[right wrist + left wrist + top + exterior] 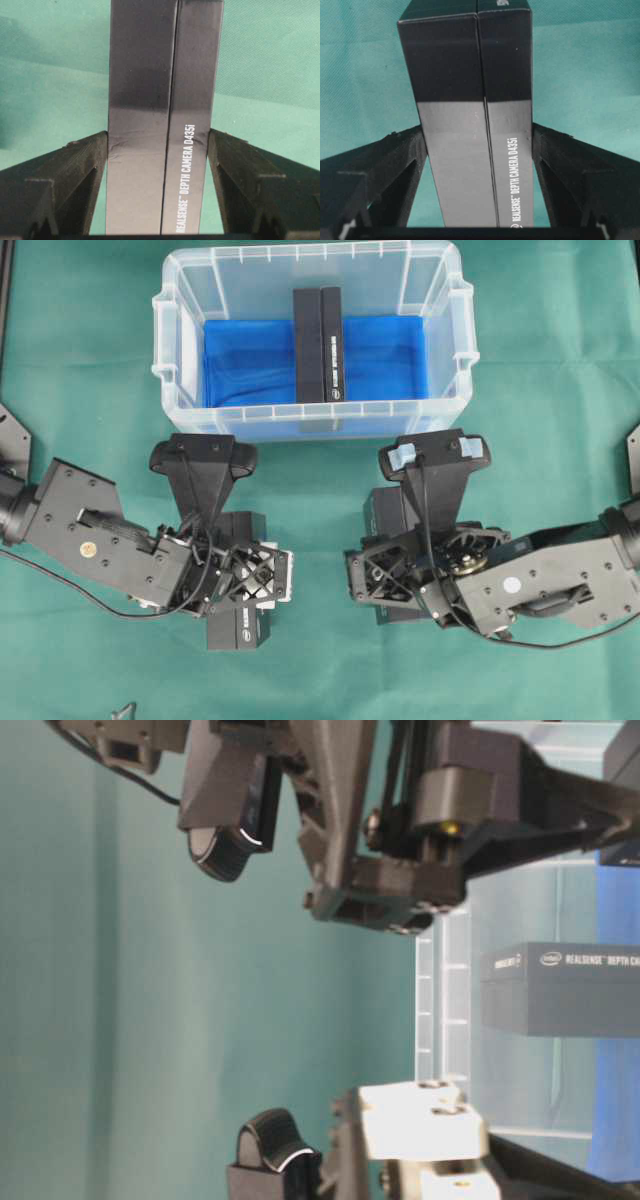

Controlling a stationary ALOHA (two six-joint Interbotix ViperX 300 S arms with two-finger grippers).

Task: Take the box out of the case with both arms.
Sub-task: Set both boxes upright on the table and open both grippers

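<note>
Left gripper (477,145) clamping a black box (470,125), right gripper (157,150) clamping another (162,125), box ends cut off.

left black robot arm (90,535): bent low, its gripper (243,585) squeezing a dark box
right black robot arm (545,585): bent low, its gripper (385,580) squeezing another dark box

A clear plastic rimmed case (312,350) sits on the green-covered bench (80,360) at upper centre, with a dark rectangular box (319,345) standing inside it. Below it, left gripper (245,585) and right gripper (385,580) each clasp another dark box.
</note>
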